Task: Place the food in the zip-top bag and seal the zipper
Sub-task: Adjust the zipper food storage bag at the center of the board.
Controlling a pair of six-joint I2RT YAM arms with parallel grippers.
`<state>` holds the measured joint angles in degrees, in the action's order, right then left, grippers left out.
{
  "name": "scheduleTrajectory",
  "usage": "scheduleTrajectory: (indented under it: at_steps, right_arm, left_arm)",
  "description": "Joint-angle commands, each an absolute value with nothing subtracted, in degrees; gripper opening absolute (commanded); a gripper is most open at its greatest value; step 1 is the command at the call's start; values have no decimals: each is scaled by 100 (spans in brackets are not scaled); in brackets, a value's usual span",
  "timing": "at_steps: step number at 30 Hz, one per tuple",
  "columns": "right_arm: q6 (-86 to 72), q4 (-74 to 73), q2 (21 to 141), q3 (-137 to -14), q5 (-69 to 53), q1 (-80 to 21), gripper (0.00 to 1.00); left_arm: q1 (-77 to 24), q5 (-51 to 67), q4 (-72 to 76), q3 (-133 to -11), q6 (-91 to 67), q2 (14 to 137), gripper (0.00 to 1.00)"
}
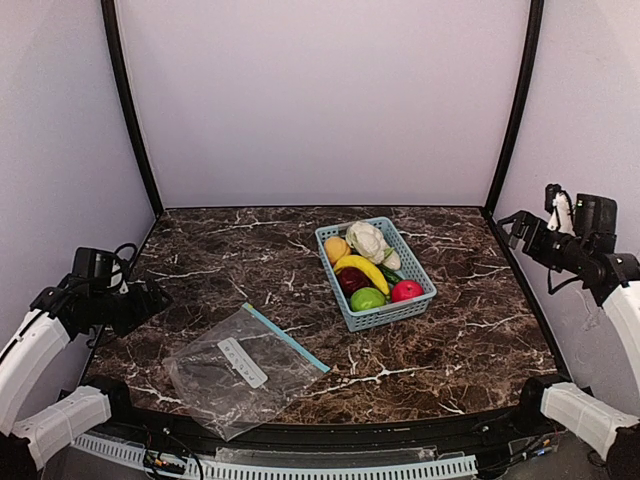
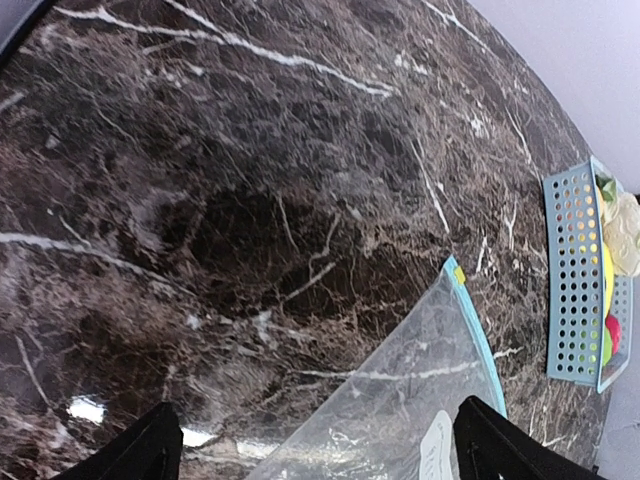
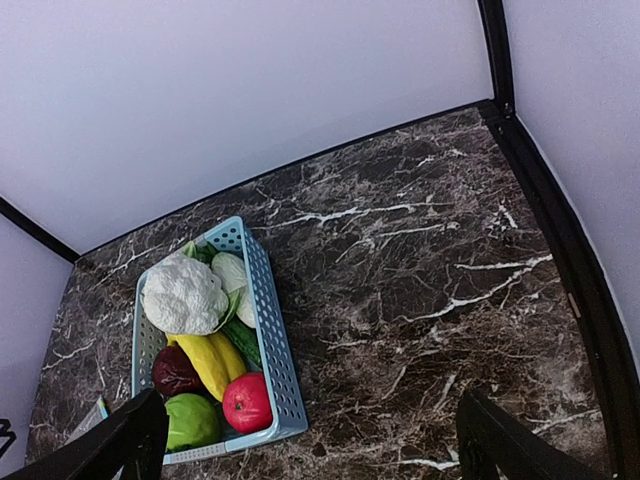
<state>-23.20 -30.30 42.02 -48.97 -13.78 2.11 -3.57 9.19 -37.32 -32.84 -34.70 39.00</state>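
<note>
The clear zip-top bag lies flat at the front left, its teal zipper facing the basket and its white label up. It also shows in the left wrist view. The food sits in the basket: orange, cauliflower, banana, dark red apple, green apple, red apple, cucumber. My left gripper hangs open and empty left of the bag. My right gripper hangs open and empty at the far right.
The light blue lattice basket stands right of centre, and its wall shows in the right wrist view. Black frame posts and pale walls close in the dark marble table on three sides.
</note>
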Motion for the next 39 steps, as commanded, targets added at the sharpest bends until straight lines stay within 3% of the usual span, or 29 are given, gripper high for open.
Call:
scheduleTrajectory:
  at_steps: [1, 9, 28, 35, 37, 39]
  right_arm:
    - [-2416, -2939, 4377, -4885, -1437, -308, 99]
    - [-2415, -2806, 4438, -4701, -1238, -740, 99]
    - [-2418, -2494, 4612, -4459, -1505, -892, 99]
    - [-2331, -2367, 4811, -4516, -1725, -896, 99]
    - [-2304, -2282, 4890, -4503, -1852, -896, 99]
    - [-2295, -2226, 4976, -4497, -1913, -903, 99]
  left_arm:
    - [-1028, 835, -3689, -2954, -4135, 4074, 95]
    - [-1631, 704, -3796, -2505, -4864, 3887, 94]
    - [-1747, 709, -4535, -2342, -5345, 3649, 95]
    - [-1835, 1300, -4118, -2171, -5276, 4289, 97]
    - [-1891, 1245, -4011, -2254, -5237, 4413, 93]
    - [-1906, 1289, -3782, -2288, -5256, 4522, 77]
